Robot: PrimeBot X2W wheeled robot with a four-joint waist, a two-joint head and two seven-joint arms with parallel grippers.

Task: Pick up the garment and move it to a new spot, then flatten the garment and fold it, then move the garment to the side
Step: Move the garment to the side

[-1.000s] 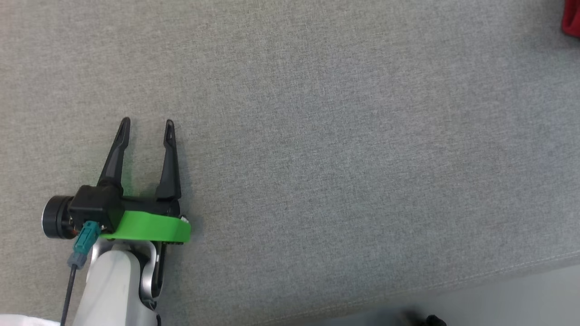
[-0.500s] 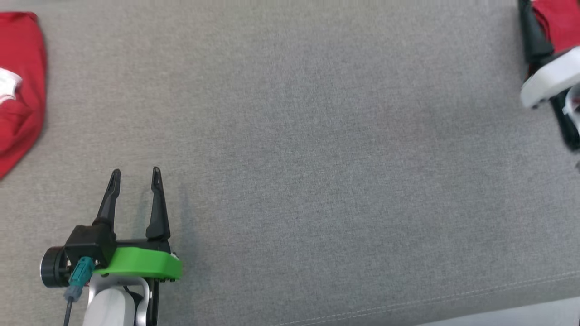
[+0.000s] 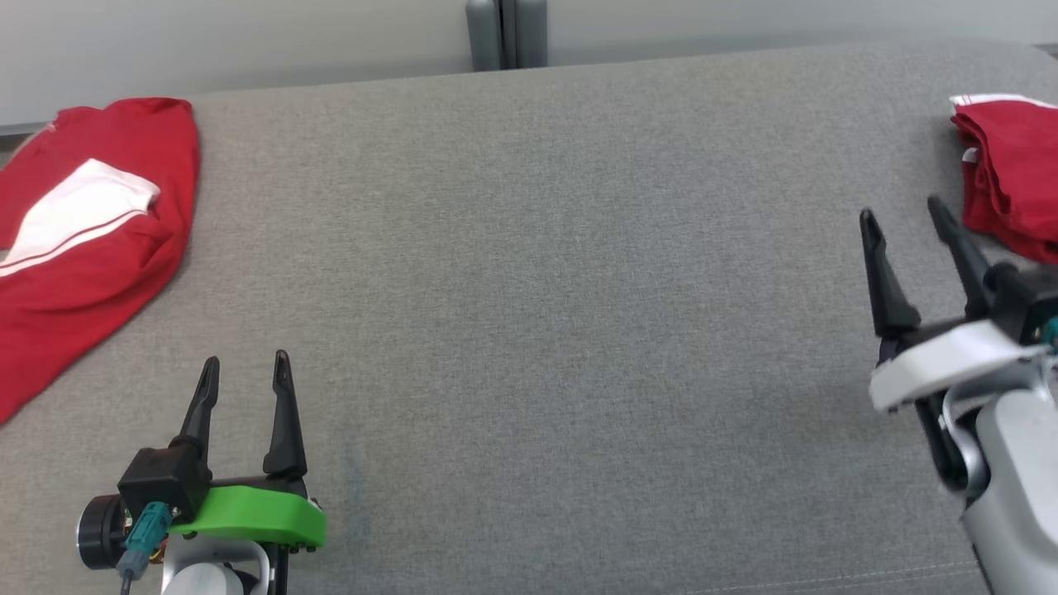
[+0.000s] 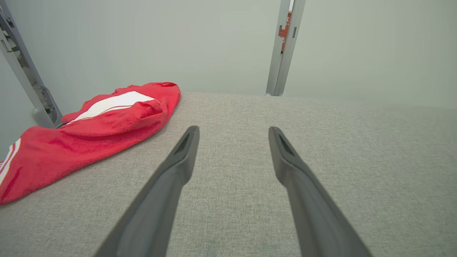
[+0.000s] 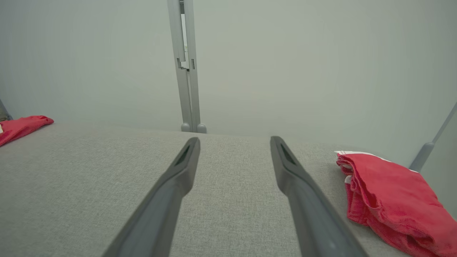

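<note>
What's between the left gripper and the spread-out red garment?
Just bare grey surface between left gripper and red garment, seen in head and left wrist views.

A loose red garment [image 3: 91, 281] lies at the far left of the grey fabric bench [image 3: 537, 289]. It is unfolded and rumpled, with soft creases. A white panel edged with a thin stripe crosses its upper part, and its left side runs past the edge of the head view. A folded red garment [image 3: 1012, 173] lies at the far right of the bench as a compact stack of layers, with white trim along its far edge. The two are well apart.
</note>
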